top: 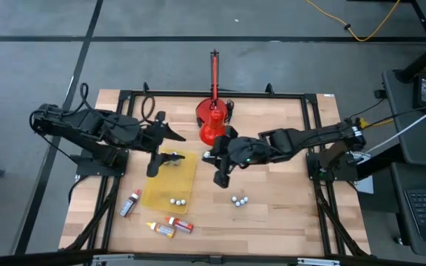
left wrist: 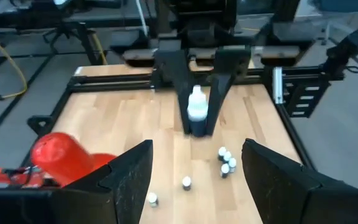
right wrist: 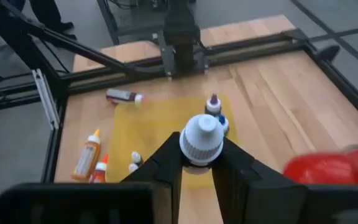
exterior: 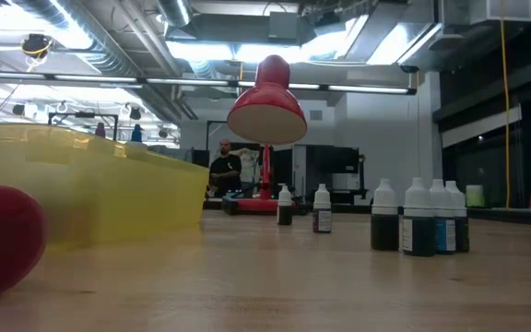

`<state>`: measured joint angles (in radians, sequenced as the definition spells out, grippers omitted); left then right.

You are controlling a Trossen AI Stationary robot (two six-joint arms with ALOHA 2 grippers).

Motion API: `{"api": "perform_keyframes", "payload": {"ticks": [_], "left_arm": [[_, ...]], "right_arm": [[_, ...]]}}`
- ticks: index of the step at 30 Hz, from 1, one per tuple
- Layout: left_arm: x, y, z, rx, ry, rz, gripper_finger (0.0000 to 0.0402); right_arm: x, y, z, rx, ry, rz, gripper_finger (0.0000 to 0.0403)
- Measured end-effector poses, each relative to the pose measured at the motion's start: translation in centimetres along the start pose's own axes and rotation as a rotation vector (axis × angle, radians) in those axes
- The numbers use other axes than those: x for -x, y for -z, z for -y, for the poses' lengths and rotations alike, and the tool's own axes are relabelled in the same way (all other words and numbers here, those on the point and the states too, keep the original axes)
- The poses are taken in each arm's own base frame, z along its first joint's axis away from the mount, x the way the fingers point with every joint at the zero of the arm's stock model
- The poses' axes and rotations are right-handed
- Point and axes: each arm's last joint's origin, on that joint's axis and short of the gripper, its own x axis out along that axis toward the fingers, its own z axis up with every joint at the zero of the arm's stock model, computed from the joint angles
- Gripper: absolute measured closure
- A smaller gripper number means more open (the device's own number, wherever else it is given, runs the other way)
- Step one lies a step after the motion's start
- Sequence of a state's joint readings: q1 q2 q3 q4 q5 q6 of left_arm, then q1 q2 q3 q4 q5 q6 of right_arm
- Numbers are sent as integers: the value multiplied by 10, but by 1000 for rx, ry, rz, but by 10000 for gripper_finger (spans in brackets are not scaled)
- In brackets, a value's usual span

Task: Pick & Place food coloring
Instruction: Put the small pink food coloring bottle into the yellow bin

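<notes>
My right gripper (top: 220, 177) hangs over the table's middle, just right of a yellow tray (top: 170, 181), shut on a dark food coloring bottle (left wrist: 196, 115) with a white cap (right wrist: 201, 142). My left gripper (top: 165, 144) stands open above the tray's far end, facing the right gripper, with nothing between its fingers (left wrist: 129, 174). Two bottles (right wrist: 215, 112) stand in the tray's far part, and small ones (top: 177, 200) stand at its near end. Several more bottles (top: 239, 199) stand on the wood to the right of the tray. My right gripper pinches the bottle's dark body (left wrist: 197, 126) between its two fingers (left wrist: 180, 99), below the cap. The fingers slant down from the table's right. The bottle stands upright in the hold, its cap above the fingertips, lifted clear of the table.
A red desk lamp (top: 211, 122) with an upright red rod (top: 214, 74) stands at the far middle. Lying on the wood at the near left are a brown bottle (top: 130, 203), an orange one (top: 161, 230) and a red one (top: 180, 224). A black frame (top: 316, 148) rims the table.
</notes>
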<state>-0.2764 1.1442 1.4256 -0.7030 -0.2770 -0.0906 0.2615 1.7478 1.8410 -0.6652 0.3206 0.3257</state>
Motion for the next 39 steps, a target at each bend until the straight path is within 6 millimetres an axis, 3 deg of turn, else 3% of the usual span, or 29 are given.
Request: {"api": "perform_keyframes", "payload": {"ticks": [7,13,24,31,39], "left_arm": [[-20,-1,7,-15,47,-60,164],[-37,6,12,-9,53,-141,166],[-40,8,13,45,39,-156,167],[-29,6,9,108,-24,-132,167],[-24,6,7,112,-27,-132,194]], "right_arm": [[-33,-14,-12,82,-37,8,329],[-49,-18,-15,87,-61,-2,328],[-49,-18,-15,86,-68,-5,328],[-48,-15,-14,89,-49,-38,327],[-48,-15,-13,90,-27,-32,329]]}}
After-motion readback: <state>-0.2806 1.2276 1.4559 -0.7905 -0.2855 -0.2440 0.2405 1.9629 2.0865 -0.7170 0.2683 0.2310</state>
